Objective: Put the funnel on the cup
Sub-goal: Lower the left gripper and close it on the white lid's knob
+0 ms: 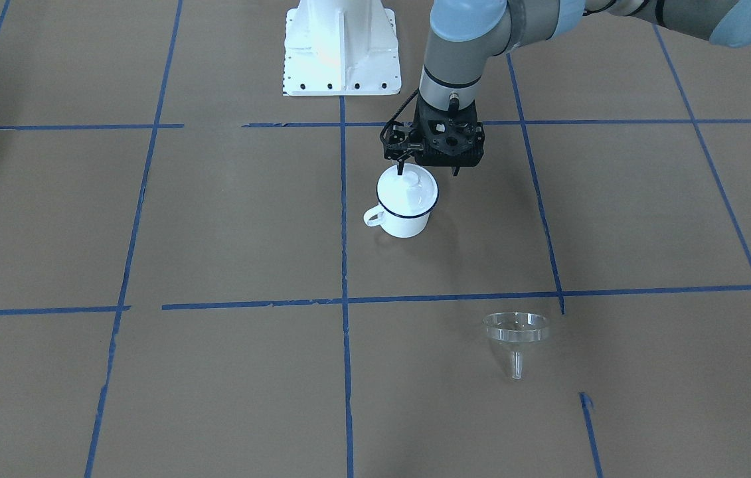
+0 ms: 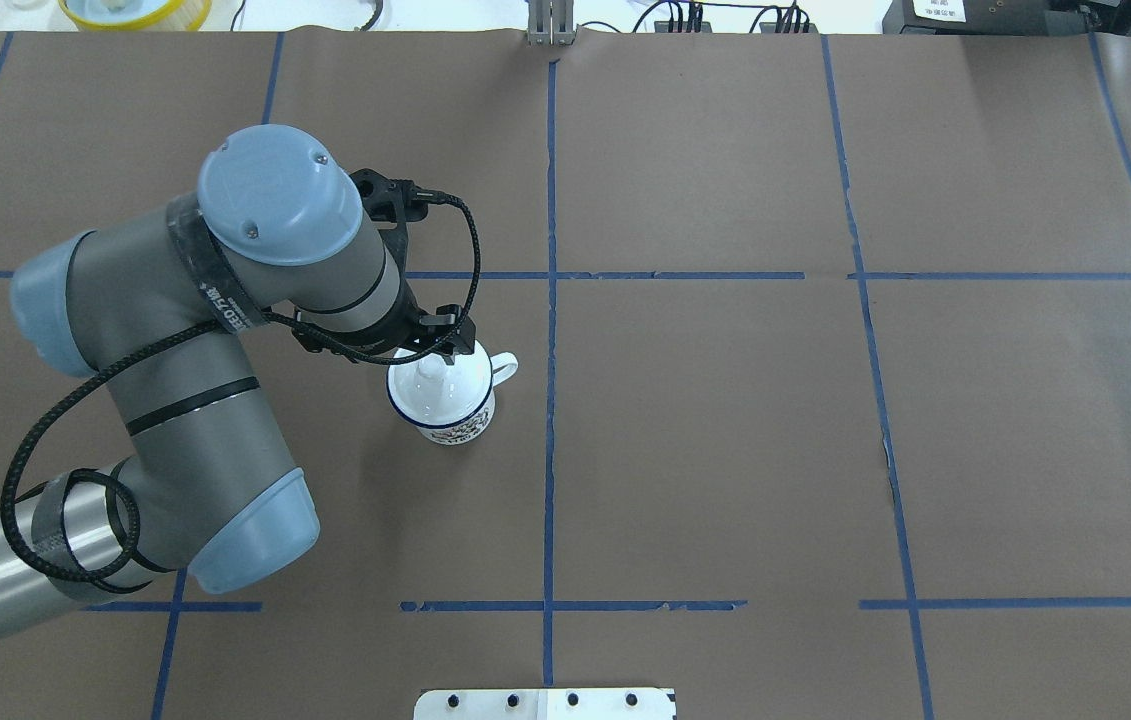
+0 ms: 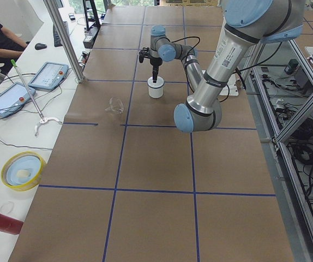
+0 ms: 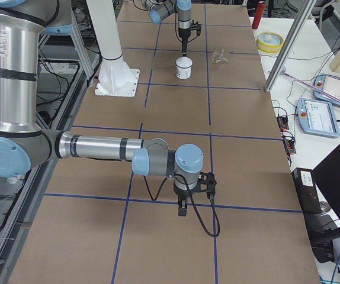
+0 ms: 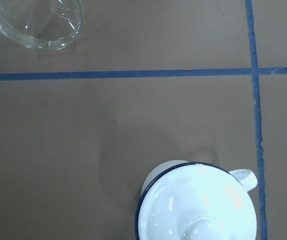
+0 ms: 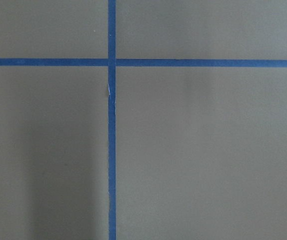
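Note:
The clear funnel (image 1: 516, 335) lies alone on the brown table, on its side; it also shows at the top left of the left wrist view (image 5: 38, 20). In the overhead view my left arm hides it. The white mug (image 1: 405, 222) with the blue rim has a round white knobbed lid (image 1: 410, 189) on it. My left gripper (image 1: 403, 171) is right over the lid, its fingers wide apart. The lid sits flat on the mug. My right gripper (image 4: 182, 207) hangs over bare table far from both; it is open.
The white robot base (image 1: 342, 50) stands behind the mug. Blue tape lines cross the brown table (image 1: 216, 219). A yellow bowl (image 3: 21, 170) and tablets (image 3: 6, 98) lie on the side bench, where a person sits.

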